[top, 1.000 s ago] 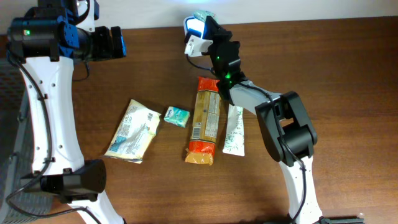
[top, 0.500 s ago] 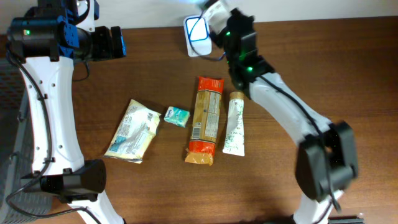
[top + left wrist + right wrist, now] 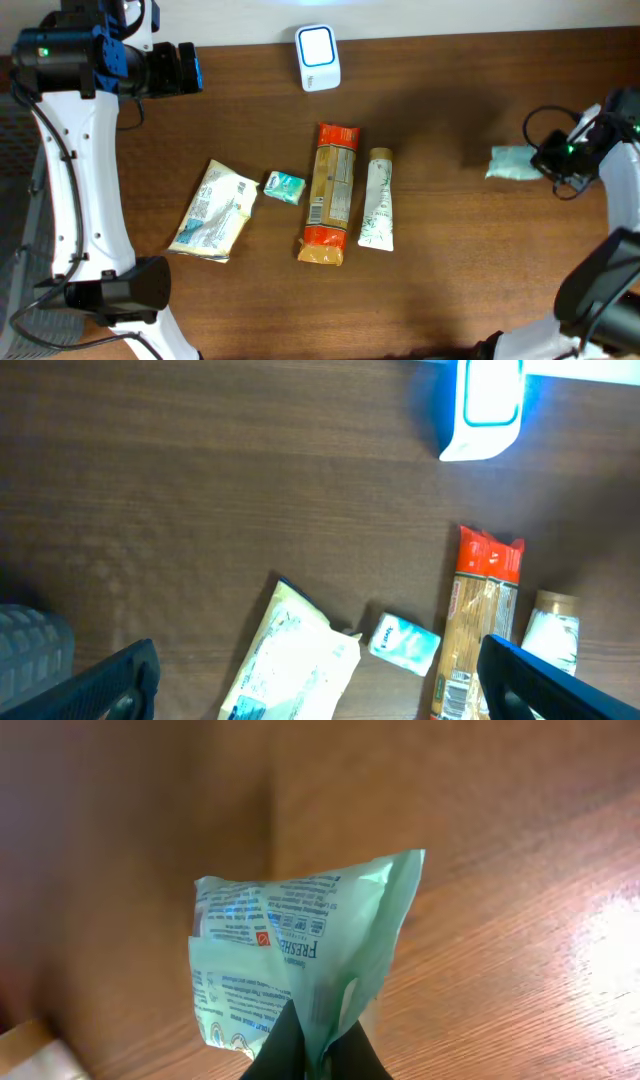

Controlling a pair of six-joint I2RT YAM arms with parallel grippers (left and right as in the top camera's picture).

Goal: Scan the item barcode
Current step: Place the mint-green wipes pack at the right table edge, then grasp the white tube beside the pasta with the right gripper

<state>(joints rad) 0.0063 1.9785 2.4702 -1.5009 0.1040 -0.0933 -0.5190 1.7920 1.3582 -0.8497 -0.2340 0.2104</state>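
Dark brown wood is filling the overhead view, and the desk (image 3: 450, 280) is carrying a loose row of groceries in the middle. A yellowish bag (image 3: 214, 210) is lying on the left, a small teal packet (image 3: 284, 187) is sitting just beside it, then a long orange package (image 3: 330, 193) and a white tube (image 3: 377, 198) are lying side by side. A white scanner (image 3: 317, 57) is standing near the far edge, well apart from the row. The left fingers (image 3: 185, 68) are hanging at the far left corner, holding nothing. Out near the right edge, the right fingers (image 3: 550, 158) are gripping a pale green packet (image 3: 515, 163), well apart from the scanner. Whether the packet is touching the wood cannot be told from above.

From the left wrist, the two dark fingers are showing at the bottom corners, spread wide with nothing between them. Below them the scanner is glowing blue around its face, and the bag, the teal packet, the orange package and the tube are lying further down the frame.

From the right wrist, the closed fingers are pinching the lower edge of the green packet. It is standing up crumpled, its printed side with small text facing the camera, and wood grain is running behind it.
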